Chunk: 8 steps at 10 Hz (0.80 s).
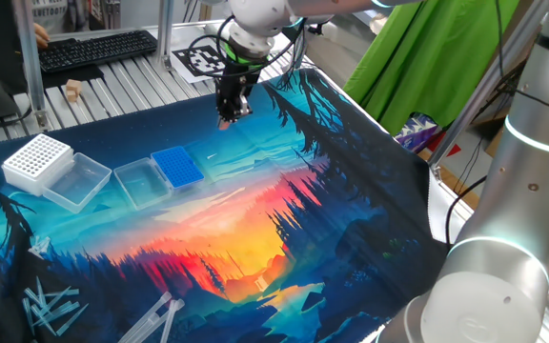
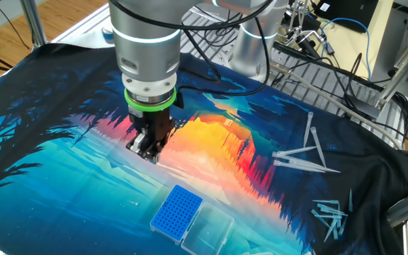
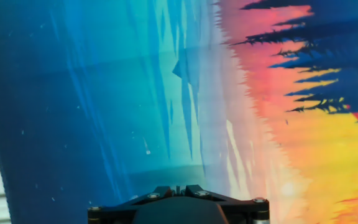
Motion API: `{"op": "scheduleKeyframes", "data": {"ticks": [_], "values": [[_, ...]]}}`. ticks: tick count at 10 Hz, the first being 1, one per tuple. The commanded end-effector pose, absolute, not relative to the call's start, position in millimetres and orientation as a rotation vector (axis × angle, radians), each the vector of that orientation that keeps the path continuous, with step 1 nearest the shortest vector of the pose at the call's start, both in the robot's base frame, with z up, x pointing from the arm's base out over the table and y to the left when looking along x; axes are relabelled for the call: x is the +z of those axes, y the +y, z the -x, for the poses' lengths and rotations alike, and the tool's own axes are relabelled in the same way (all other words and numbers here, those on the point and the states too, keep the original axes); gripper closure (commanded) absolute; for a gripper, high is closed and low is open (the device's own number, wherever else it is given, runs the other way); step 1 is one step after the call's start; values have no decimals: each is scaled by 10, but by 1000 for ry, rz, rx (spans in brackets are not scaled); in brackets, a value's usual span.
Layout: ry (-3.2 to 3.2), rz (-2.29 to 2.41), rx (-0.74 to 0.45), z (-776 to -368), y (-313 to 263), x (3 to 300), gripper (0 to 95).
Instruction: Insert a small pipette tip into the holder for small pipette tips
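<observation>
Holding the pincer (image 1: 225,122) pressed together and pointing straight down, I am hovering it over the printed mat (image 1: 255,219) on the desk. A small white speck (image 3: 146,149), possibly the pipette tip, is lying on the mat below; I cannot confirm it. The blue holder (image 2: 176,210) is standing near the pincer, its clear lid (image 2: 211,228) lying open alongside.

A white gridded rack (image 1: 36,158) rests on the printed mat (image 1: 255,229).

The closed gripper (image 3: 178,188) hangs above the blue-and-orange printed mat (image 3: 104,93).
</observation>
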<state>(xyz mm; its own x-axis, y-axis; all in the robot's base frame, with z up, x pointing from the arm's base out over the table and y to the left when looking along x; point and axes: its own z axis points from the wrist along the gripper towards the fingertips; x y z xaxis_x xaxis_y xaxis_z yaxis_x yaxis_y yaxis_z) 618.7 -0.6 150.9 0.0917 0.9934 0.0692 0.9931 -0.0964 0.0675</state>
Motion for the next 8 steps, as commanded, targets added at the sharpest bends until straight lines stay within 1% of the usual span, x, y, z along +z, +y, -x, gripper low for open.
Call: {"op": "scheduleKeyframes", "data": {"ticks": [1, 8], "values": [[2168, -2278, 156, -6279, -23, 1501, 950], [2196, -2237, 135, -6415, -42, 1430, 950]]}}
